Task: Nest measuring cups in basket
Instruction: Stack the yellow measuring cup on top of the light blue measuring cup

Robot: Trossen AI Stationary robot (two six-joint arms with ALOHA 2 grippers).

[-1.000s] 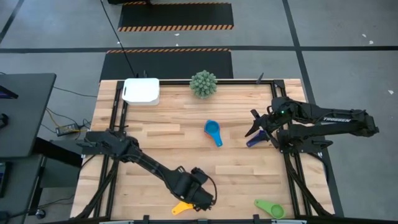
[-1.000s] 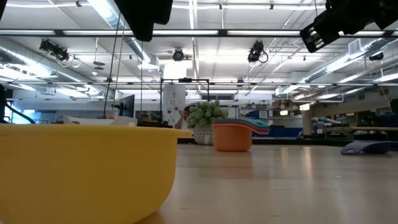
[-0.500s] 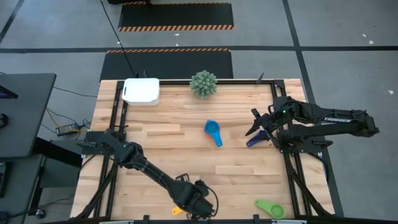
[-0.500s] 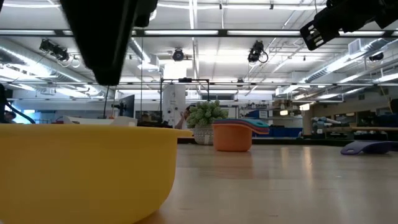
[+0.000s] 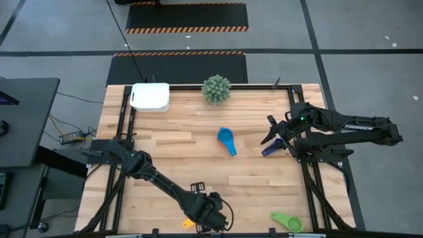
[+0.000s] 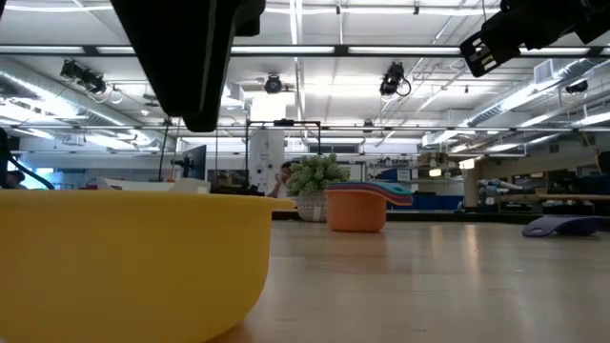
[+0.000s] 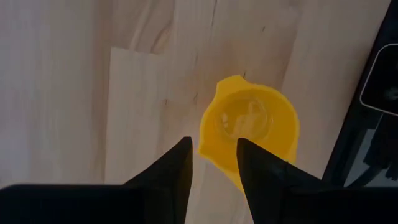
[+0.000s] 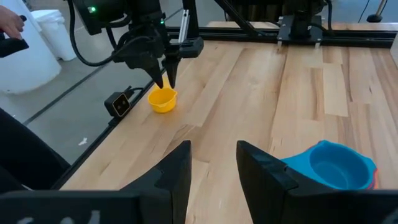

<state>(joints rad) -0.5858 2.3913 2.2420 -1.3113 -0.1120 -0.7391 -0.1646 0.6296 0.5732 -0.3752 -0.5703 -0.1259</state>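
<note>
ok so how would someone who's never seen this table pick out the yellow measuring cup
Start at the wooden table and go to its near edge, the side opposite the white basket and spiky plant. The yellow measuring cup sits there directly under the left gripper. It is the only yellow cup; the green cup lies further right along that edge.

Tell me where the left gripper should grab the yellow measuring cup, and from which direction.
Probably the rim: the yellow cup sits upright, mouth open, right under the left gripper. Come straight down, one finger inside the bowl, one outside. Its handle is barely visible here, so the wall looks the surer hold.
</note>
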